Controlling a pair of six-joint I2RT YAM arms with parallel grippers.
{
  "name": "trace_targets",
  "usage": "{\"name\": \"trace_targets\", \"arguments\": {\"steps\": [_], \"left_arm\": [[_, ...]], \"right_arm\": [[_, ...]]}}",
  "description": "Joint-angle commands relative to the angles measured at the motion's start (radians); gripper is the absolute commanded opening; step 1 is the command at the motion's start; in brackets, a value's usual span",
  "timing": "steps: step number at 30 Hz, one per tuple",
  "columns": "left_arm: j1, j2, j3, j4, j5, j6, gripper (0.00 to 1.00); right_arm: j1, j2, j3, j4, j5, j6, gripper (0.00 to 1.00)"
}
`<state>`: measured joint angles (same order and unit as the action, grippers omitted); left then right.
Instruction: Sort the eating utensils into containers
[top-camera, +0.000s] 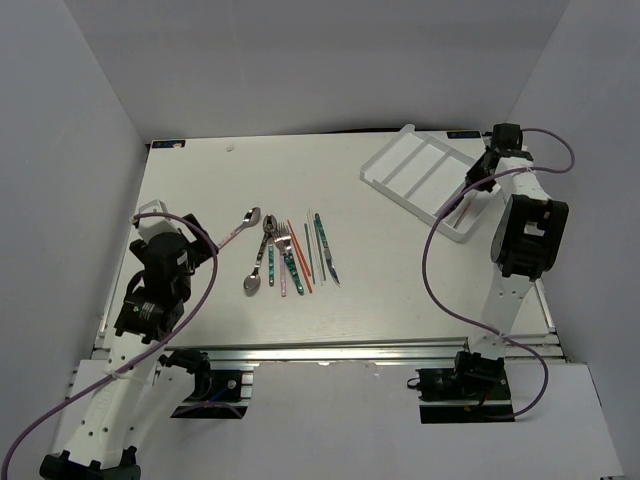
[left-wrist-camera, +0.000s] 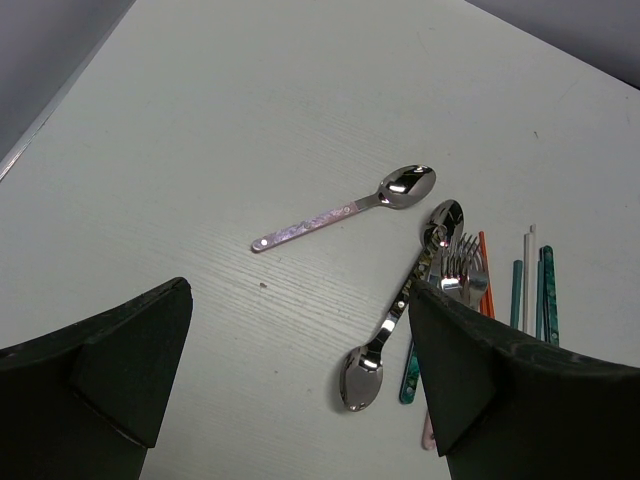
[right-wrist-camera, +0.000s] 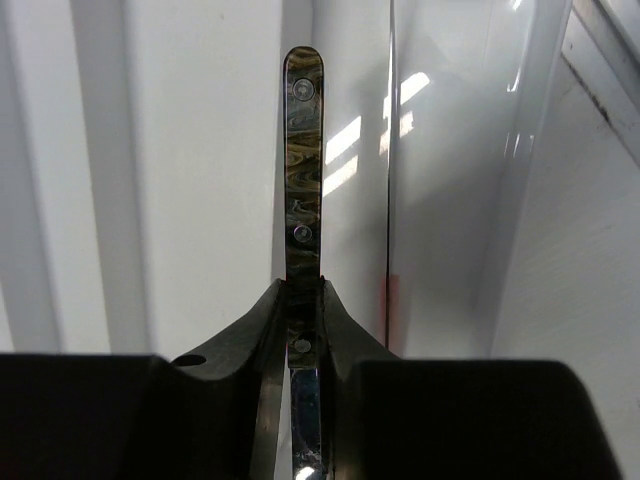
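The right hand (right-wrist-camera: 303, 300) is closed to a narrow gap on a slim metal utensil with a dark brown-green marbled handle (right-wrist-camera: 303, 170). It grips near where the handle meets the bare metal, and the rounded handle end points straight out ahead of the fingers. Under and ahead of this hand lies the white rectangular plastic tray with long parallel compartments (top-camera: 385, 150). The held handle hangs over one compartment, with a thin reddish utensil just to its right; whether it touches the floor cannot be told. The left hand (left-wrist-camera: 298, 300) stands wide open with nothing in it, above the white tabletop (top-camera: 200, 170). Ahead of it lies a pink-handled metal spoon (left-wrist-camera: 345, 210), alone. To the right of that, before the right finger, are a spoon with a dark marbled handle (left-wrist-camera: 385, 330), metal forks (left-wrist-camera: 460, 265), a thin orange chopstick (left-wrist-camera: 484, 270) and a teal chopstick (left-wrist-camera: 517, 295), close together, well apart from the tray.
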<state>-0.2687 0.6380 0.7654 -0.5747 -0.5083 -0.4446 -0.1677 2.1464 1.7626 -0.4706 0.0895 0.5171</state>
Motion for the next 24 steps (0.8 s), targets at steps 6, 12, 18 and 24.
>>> {"name": "trace_targets", "arguments": {"steps": [6, 12, 18, 24], "left_arm": [[-0.004, 0.003, 0.0, 0.012, 0.01, 0.009, 0.98], [-0.004, 0.0, 0.0, 0.012, 0.01, 0.01, 0.98], [-0.004, 0.012, 0.002, 0.012, 0.011, 0.01, 0.98], [-0.004, 0.017, 0.002, 0.009, 0.007, 0.01, 0.98]], "right_arm": [[-0.053, 0.059, 0.147, -0.052, -0.048, 0.001, 0.0], [-0.055, 0.063, 0.138, -0.056, -0.069, -0.011, 0.32], [-0.047, 0.015, 0.147, -0.069, -0.102, -0.008, 0.71], [0.034, -0.115, 0.126, -0.085, -0.093, -0.045, 0.77]]}}
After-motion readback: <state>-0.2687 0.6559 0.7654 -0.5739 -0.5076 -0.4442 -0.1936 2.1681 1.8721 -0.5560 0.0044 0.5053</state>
